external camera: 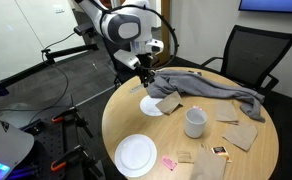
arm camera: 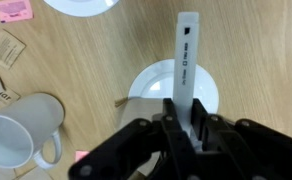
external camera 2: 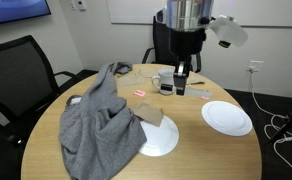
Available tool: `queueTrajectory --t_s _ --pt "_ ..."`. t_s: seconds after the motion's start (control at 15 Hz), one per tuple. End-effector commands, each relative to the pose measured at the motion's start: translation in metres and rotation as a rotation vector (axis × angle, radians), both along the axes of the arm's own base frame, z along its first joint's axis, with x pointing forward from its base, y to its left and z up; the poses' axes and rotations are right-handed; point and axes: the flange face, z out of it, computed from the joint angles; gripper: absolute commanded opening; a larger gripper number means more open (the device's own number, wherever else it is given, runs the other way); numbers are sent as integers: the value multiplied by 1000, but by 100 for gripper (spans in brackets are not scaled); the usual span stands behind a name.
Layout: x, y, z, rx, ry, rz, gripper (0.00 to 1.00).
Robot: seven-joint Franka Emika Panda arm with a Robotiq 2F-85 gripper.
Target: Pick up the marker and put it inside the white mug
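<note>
In the wrist view my gripper (arm camera: 183, 125) is shut on the marker (arm camera: 186, 55), a pale grey stick with a dark label that points straight out from the jaws. It hangs over a white plate (arm camera: 151, 85). The white mug (arm camera: 21, 150) stands upright at lower left, off to the side of the marker and apart from it. In both exterior views the gripper (external camera: 144, 70) (external camera 2: 181, 78) is held above the round wooden table. The mug also shows in both exterior views (external camera: 195, 122) (external camera 2: 165, 78).
A grey cloth (external camera: 211, 90) (external camera 2: 101, 125) lies crumpled across the table. A second white plate (external camera: 136, 155) (external camera 2: 227, 117) sits near the edge. Brown paper napkins (external camera: 241, 133), small packets (arm camera: 4, 48) and pink slips (arm camera: 14, 10) are scattered about. Black chairs (external camera: 251, 55) stand around the table.
</note>
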Motion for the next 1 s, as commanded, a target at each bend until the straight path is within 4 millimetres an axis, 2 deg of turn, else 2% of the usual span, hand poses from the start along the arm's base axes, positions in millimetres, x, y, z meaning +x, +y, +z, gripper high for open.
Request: queueTrajectory --t_s 0.0,0.4,0.73,0.8,0.93 --pt "2 -22 36 4 3 -51 5" --pt "15 -49 80 -3 6 -74 5" --pt "25 -55 107 -9 23 -79 5" --pt "26 -52 92 -19 7 -89 21" --pt "28 -53 98 -19 7 -90 21"
